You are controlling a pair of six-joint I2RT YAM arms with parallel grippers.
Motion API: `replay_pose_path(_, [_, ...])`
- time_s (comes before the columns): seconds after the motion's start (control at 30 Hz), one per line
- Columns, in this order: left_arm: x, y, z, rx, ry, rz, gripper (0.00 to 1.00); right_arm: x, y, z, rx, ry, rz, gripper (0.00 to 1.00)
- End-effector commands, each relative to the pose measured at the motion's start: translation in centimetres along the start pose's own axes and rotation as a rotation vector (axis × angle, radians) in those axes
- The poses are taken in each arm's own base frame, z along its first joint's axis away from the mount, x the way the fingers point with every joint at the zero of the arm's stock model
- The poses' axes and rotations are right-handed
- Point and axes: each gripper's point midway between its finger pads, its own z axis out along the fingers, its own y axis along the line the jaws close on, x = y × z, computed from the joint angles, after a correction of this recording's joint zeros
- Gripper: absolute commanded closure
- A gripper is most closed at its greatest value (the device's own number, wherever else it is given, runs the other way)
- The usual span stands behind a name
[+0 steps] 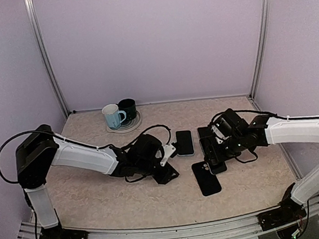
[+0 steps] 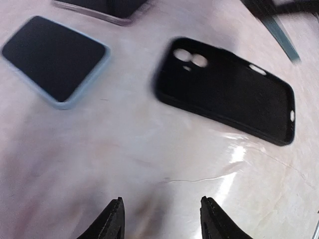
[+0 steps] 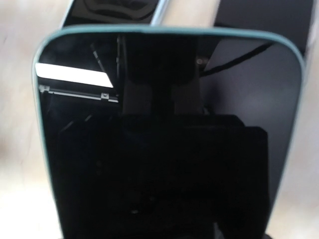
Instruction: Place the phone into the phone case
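Nearest to us, the left gripper (image 2: 164,219) hangs low over the table (image 1: 99,198). Its two black fingertips (image 2: 113,221) are spread, with nothing between them. Ahead of those tips and a little to their right lies the phone case (image 2: 234,94). It is black and flat on the table, open side up, with the camera cutouts at its left end as that wrist sees it. The left gripper is clear of it. Ahead and to the left of the same tips lies a second phone (image 2: 55,59) with a pale blue rim, dark screen up, apart from the case.

The right gripper (image 1: 213,164) points down with the case just on its near side. The phone (image 3: 169,139) sits directly under it and very close. Its dark glass faces up inside a teal rim, and the gripper's own shape is mirrored in it. The fingers do not show from that wrist, so we cannot tell whether they pinch the phone or stand spread above it. From above, the phone's near end reaches the case's far end, but we cannot tell whether the two touch.

Far beyond the left gripper, by the back wall, a pale mug (image 1: 112,116) and a dark mug (image 1: 128,107) stand upright side by side on a round plate (image 1: 136,125).
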Motion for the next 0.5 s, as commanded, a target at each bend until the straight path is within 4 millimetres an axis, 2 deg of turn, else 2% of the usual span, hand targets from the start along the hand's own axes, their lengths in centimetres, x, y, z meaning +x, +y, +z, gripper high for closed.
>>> replay_pose_path(0.0, [-5.3, 4.2, -4.7, -0.183, -0.192, -0.120, 0.48, 0.0, 2.4, -0.9, -0.020, -0.091, 0.089, 0.58])
replay_pose_path(0.07, [-5.4, 5.9, -5.5, -0.239, -0.198, -0.164, 0.47, 0.9, 3.2, -0.9, -0.014, -0.084, 0.087, 0.58])
replay_pose_path(0.2, [-5.2, 7.6, -6.2, -0.294, -0.199, -0.222, 0.47, 2.8, 4.4, 0.2, -0.012, -0.045, 0.085, 0.58])
replay_pose_path(0.37, [-4.1, 7.9, -6.0, -0.315, -0.176, -0.248, 0.47, 4.5, 5.1, 1.6, 0.021, -0.010, 0.063, 0.57])
replay_pose_path(0.47, [-3.6, 8.0, -5.9, -0.321, -0.160, -0.245, 0.47, 5.2, 4.7, 2.1, 0.068, 0.010, 0.032, 0.57])
